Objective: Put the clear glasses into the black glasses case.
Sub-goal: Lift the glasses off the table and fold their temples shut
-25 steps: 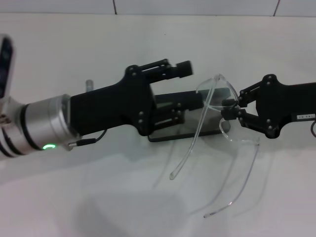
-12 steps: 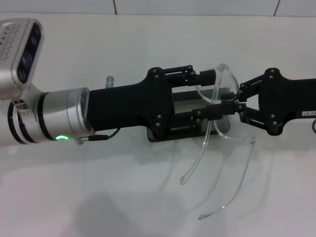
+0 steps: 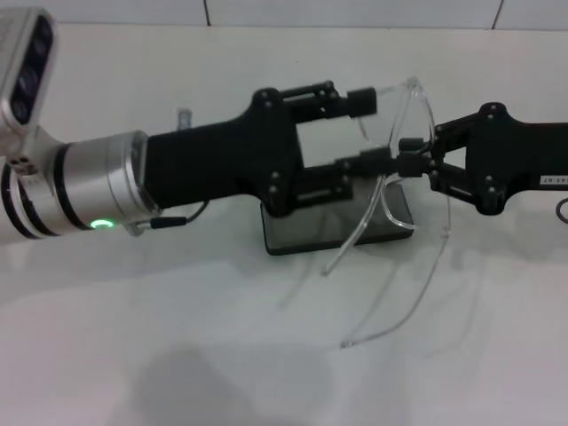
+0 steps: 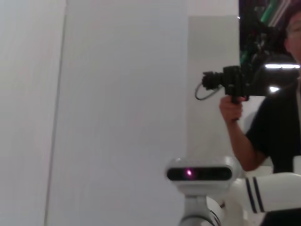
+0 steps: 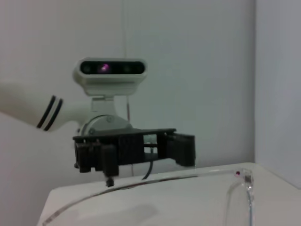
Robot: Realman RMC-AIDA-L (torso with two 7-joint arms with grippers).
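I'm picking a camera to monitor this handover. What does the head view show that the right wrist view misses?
Only the head view shows the black rectangular glasses case on the white table, and the right end effector shut on the clear plastic wraparound glasses above it. Both views show the robot's left wrist camera. Both show the glasses and the open left end effector.

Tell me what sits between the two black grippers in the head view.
The fully transparent wraparound clear glasses hang between the left gripper and right gripper, above the black rectangular glasses case. The head view shows it.
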